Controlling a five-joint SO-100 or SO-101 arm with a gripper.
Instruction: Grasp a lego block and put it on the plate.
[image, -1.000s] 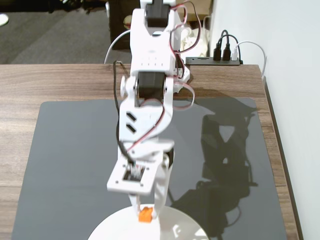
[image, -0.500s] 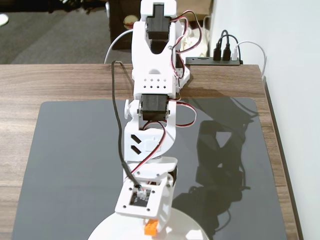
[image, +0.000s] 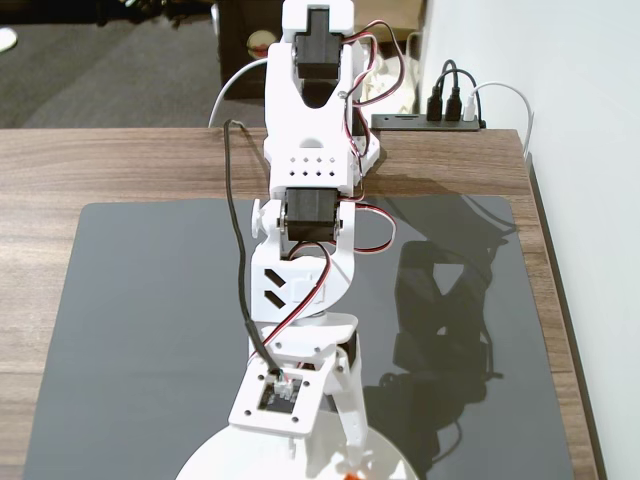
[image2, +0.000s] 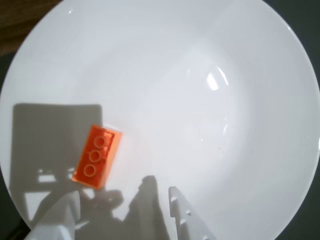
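lego block (image2: 97, 156): one only - small, bright orange, half clear, three hollow tubes seen on its upturned underside in a row
place of block: lying flat on the plate, left and near side in the wrist view, a little tilted
plate (image2: 200, 65): one, white, round, smooth
gripper (image2: 120, 200): one - fingers spread apart, holding nothing, block just beyond the left fingertip
arm (image: 305, 200): one, white, reaching over a black mat (image: 140, 320)

In the fixed view, the arm hides part of the plate (image: 395, 465) and the bottom edge cuts it; the lego block (image: 348, 477) shows only as an orange sliver.
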